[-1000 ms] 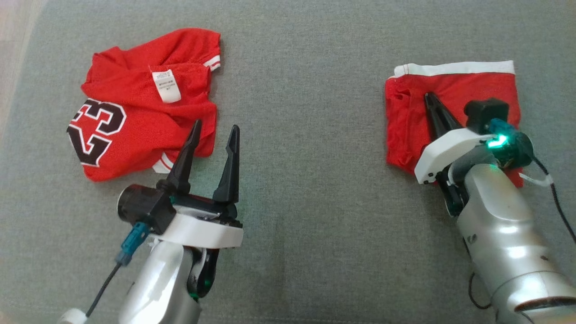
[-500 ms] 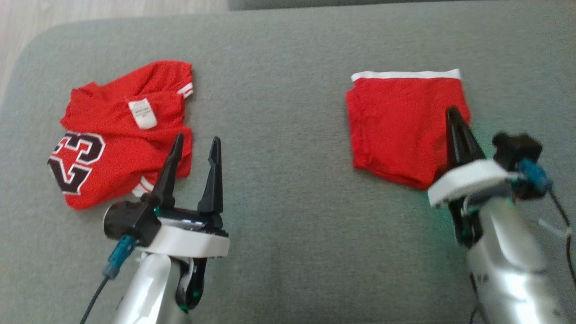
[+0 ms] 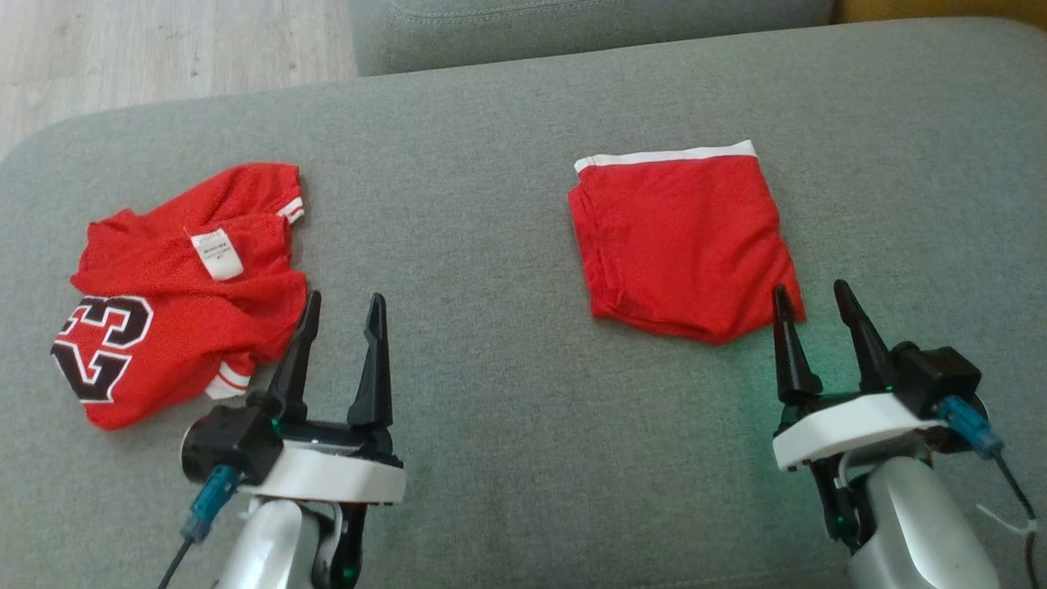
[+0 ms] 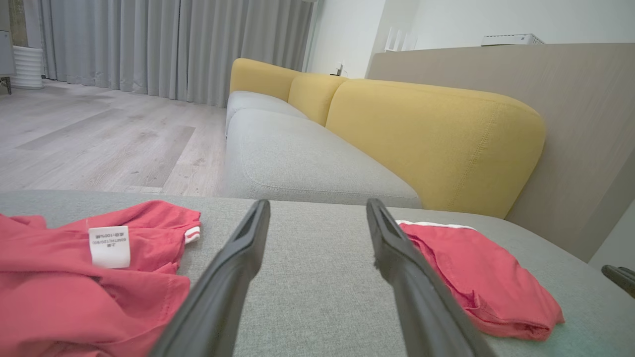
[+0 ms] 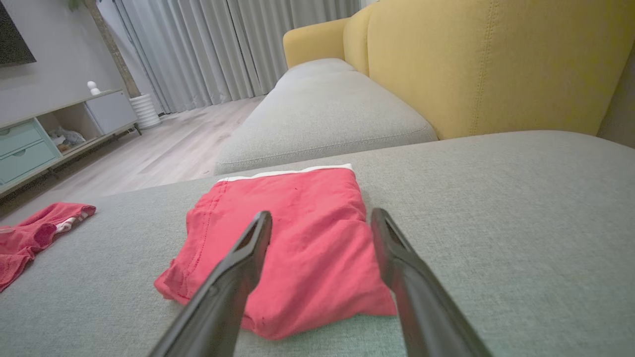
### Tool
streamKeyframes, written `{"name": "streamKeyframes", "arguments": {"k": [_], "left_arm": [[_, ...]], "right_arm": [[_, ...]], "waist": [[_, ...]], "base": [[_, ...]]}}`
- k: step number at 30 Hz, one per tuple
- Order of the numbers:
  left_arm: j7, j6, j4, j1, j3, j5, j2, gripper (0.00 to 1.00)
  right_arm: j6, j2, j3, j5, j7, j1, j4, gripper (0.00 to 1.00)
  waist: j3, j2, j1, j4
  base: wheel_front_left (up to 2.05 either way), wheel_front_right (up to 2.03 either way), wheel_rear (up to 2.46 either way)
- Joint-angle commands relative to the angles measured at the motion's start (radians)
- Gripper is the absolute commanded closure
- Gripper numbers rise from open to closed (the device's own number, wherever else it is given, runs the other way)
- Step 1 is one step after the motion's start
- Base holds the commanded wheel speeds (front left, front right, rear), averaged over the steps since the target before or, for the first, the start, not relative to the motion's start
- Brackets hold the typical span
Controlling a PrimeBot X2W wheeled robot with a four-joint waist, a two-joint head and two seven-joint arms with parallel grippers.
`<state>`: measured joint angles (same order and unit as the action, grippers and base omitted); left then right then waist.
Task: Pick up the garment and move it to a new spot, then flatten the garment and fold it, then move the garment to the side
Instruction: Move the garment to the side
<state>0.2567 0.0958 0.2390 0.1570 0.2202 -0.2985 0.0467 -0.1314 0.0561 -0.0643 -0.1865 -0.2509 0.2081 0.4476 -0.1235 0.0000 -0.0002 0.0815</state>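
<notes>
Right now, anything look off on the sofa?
Only the red jersey at the left: it lies crumpled, its care label showing and the printed 23 partly bunched. The folded red garment at the right lies flat and neat, its white band straight.

The number "23", black with a white outline, stands on the crumpled red jersey. Its white sewn-in label carries print too small to read.

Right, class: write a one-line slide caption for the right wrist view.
Open right gripper facing folded red shorts on grey sofa seat.
</notes>
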Motion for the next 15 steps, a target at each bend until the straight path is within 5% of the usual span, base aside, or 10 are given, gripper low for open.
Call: {"name": "streamKeyframes", "arguments": {"k": [1,15], "left_arm": [[0.005,-0.002,-0.030,0.023,-0.040,0.002,0.004,0.00],[0.005,0.006,-0.038,0.077,-0.005,0.007,0.004,0.00]], "right_arm": [[0.001,-0.006,-0.030,-0.006,-0.010,0.025,-0.044,0.00],[0.001,-0.006,0.100,0.035,0.105,0.174,-0.028,0.00]], "waist": [[-0.003,0.0000,0.0002,-0.002],[-0.102,0.0000,0.0002,-0.072]], "base": [[0.00,0.00,0.00],[0.00,0.00,0.00]]}}
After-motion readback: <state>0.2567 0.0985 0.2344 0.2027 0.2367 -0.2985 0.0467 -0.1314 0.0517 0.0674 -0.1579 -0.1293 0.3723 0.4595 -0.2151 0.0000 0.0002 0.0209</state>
